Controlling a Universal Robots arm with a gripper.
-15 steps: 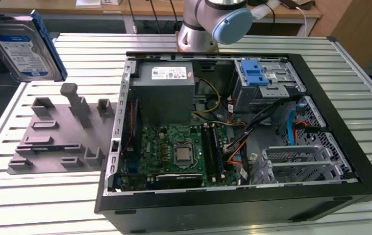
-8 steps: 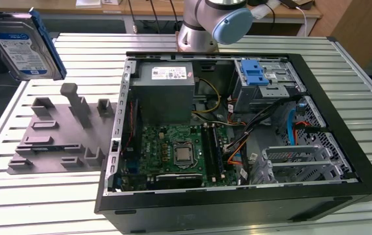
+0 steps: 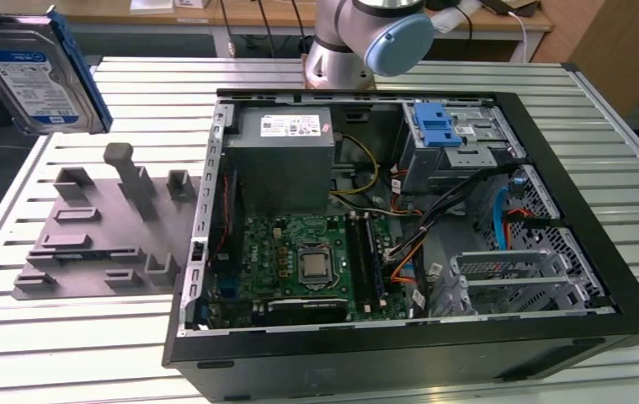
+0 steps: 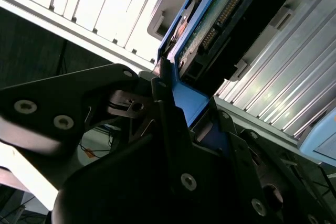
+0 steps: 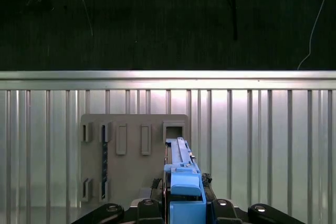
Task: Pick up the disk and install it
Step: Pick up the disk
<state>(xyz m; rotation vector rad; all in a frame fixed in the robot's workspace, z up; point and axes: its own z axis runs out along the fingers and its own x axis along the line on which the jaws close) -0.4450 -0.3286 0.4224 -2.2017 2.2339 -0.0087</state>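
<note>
The disk (image 3: 36,71) hangs in the air at the exterior view's far left, above the table's back corner. It stands on edge, its white-and-blue label facing the camera and its blue carrier frame along the side. In both wrist views my gripper (image 5: 185,207) (image 4: 190,106) is shut on the carrier's blue end, with black fingers (image 5: 152,204) on either side. The disk (image 5: 181,166) (image 4: 220,9) sticks out beyond the fingertips, over the grey holder fixture (image 5: 134,156).
The open black computer case (image 3: 588,202) lies on the slatted metal table (image 3: 72,337), showing a grey drive cage with blue latch (image 3: 449,126), a power supply (image 3: 285,156) and a motherboard (image 3: 308,261). The holder fixture (image 3: 106,227) sits beside it. The arm's base (image 3: 353,42) stands behind.
</note>
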